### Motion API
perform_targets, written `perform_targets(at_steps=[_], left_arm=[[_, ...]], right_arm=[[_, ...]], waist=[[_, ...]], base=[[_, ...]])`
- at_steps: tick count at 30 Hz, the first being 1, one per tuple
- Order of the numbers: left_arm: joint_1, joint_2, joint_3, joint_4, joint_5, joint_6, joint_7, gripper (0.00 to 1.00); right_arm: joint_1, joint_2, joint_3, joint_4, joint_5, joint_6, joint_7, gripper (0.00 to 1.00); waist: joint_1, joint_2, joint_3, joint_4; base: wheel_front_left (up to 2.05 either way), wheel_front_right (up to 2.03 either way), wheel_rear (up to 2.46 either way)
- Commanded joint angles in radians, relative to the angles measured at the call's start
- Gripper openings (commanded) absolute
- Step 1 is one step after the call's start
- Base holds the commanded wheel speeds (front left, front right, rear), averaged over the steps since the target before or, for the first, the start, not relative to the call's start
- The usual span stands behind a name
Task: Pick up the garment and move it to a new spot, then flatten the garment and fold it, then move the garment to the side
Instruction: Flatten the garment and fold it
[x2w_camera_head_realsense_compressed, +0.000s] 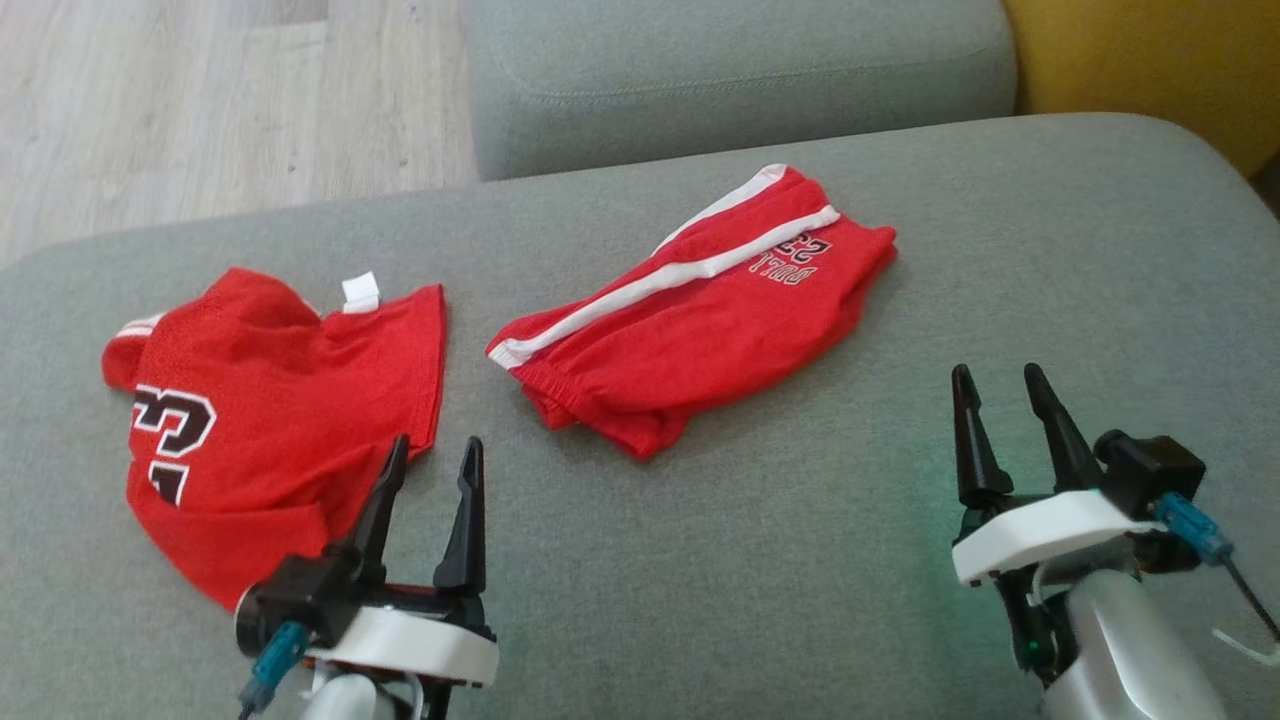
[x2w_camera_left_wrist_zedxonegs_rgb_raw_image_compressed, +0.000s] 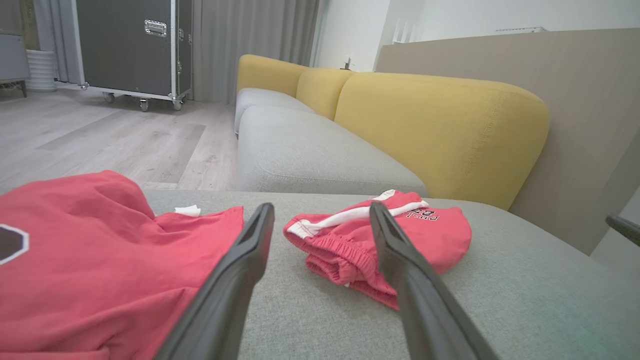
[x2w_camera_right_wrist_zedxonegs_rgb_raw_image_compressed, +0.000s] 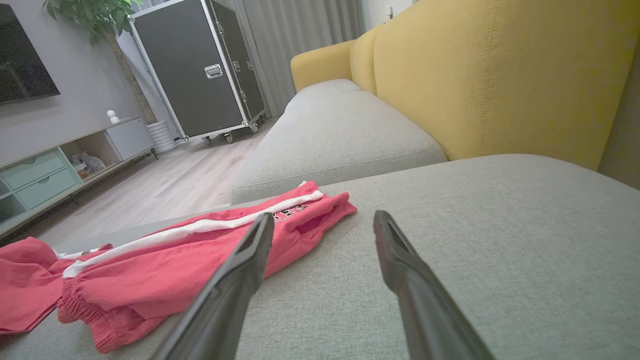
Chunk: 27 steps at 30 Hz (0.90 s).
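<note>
— Where to find the red jersey?
— Crumpled on the grey sofa cushion, between nine and ten o'clock from the left jaws. Seen from the head, reaches under the left-hand tip with its near hem. Touching or not, cannot tell.
— And the red shorts?
— Folded, white stripe up, between the two arms. At two o'clock from the left jaws, near ten o'clock from the right jaws, apart from both. Just beside the jersey, with a strip of bare cushion between.
— State of the left jaws?
— Spread wide, pinching nothing. In the wrist view, framing the waistband end of the shorts farther off.
— Right jaws?
— Spread wide too, holding nothing, over bare cushion at four o'clock from the shorts.
— Beyond the cushion?
— Wooden floor at eleven o'clock, yellow backrest at one o'clock.
</note>
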<state>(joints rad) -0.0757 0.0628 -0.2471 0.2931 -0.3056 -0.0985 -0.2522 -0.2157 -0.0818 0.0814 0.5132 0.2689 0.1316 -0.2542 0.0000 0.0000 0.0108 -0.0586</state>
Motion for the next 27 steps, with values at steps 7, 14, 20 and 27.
perform_targets(at_steps=[7,14,20,27], left_arm=[[-0.106,-0.010,0.024,-0.031,0.032,-0.018,-0.009,1.00],[-0.182,-0.012,-0.010,-0.033,0.027,-0.025,-0.009,1.00],[-0.232,-0.012,-0.055,-0.046,-0.006,-0.025,-0.010,1.00],[-0.265,-0.012,-0.095,-0.051,-0.027,-0.017,-0.010,1.00]], right_arm=[[-0.135,0.005,-0.039,-0.016,-0.033,-0.001,0.025,1.00],[-0.343,-0.040,-0.129,0.101,-0.061,-0.001,0.138,1.00],[-0.520,-0.104,-0.220,0.285,-0.101,-0.001,0.241,1.00],[-0.632,-0.157,-0.275,0.471,-0.144,-0.001,0.310,1.00]], waist=[[0.0000,0.0000,0.102,0.065],[0.0000,0.0000,0.204,0.142],[0.0000,0.0000,0.267,0.204],[0.0000,0.0000,0.314,0.254]], base=[[0.00,0.00,0.00],[0.00,0.00,0.00],[0.00,0.00,0.00],[0.00,0.00,0.00]])
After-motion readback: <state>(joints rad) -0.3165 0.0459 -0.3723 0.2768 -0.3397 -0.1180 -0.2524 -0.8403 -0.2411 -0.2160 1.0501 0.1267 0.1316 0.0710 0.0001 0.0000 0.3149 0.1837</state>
